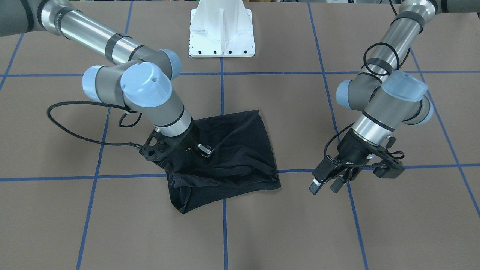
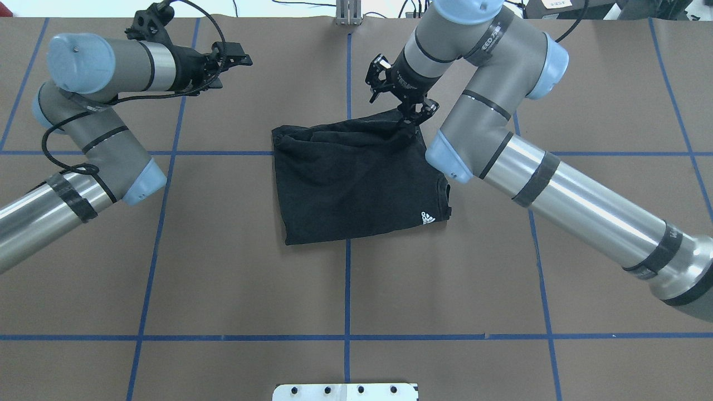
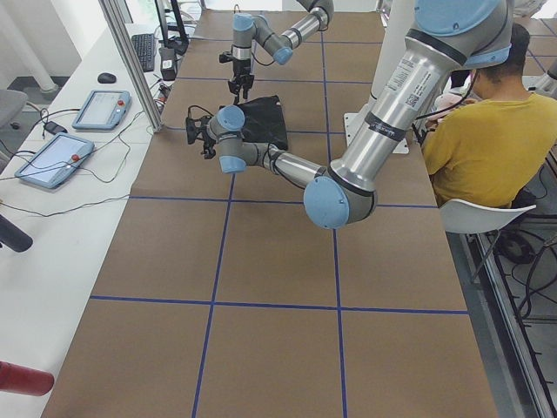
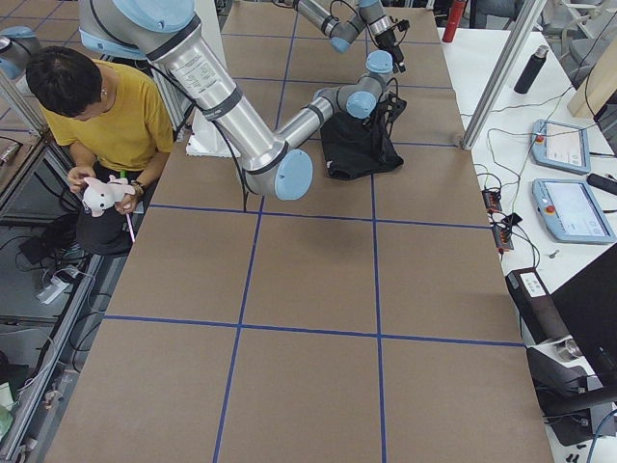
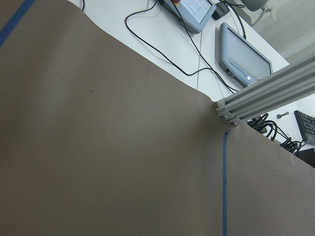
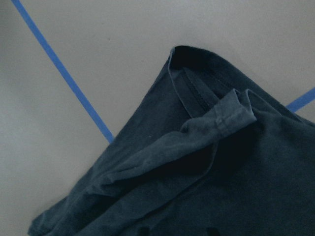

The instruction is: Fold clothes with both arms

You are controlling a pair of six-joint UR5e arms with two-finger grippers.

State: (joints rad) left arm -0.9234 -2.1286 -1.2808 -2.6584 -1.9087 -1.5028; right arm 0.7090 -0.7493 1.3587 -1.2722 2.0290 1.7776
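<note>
The black T-shirt [image 1: 240, 150] [image 2: 351, 184] lies folded into a rough rectangle at the table's middle. A small white logo [image 2: 428, 217] shows at its near right corner. My right gripper [image 1: 205, 151] [image 2: 416, 113] is above the shirt's far right corner, its fingers slightly apart with one silver pad showing. The right wrist view shows the shirt's hem and a folded corner [image 6: 221, 123] close below. My left gripper [image 1: 325, 186] [image 2: 240, 55] hangs open over bare table, well off the shirt on the robot's left, holding nothing. The left wrist view shows brown table cover with blue tape and the white side table beyond.
Blue tape lines [image 2: 347, 262] divide the brown table cover into squares. The white pedestal base [image 1: 222, 33] stands at the robot's edge. A person in a yellow shirt [image 3: 487, 131] sits beside the table. Tablets [image 3: 100, 109] and cables lie on a white side table past an aluminium post [image 5: 266, 98].
</note>
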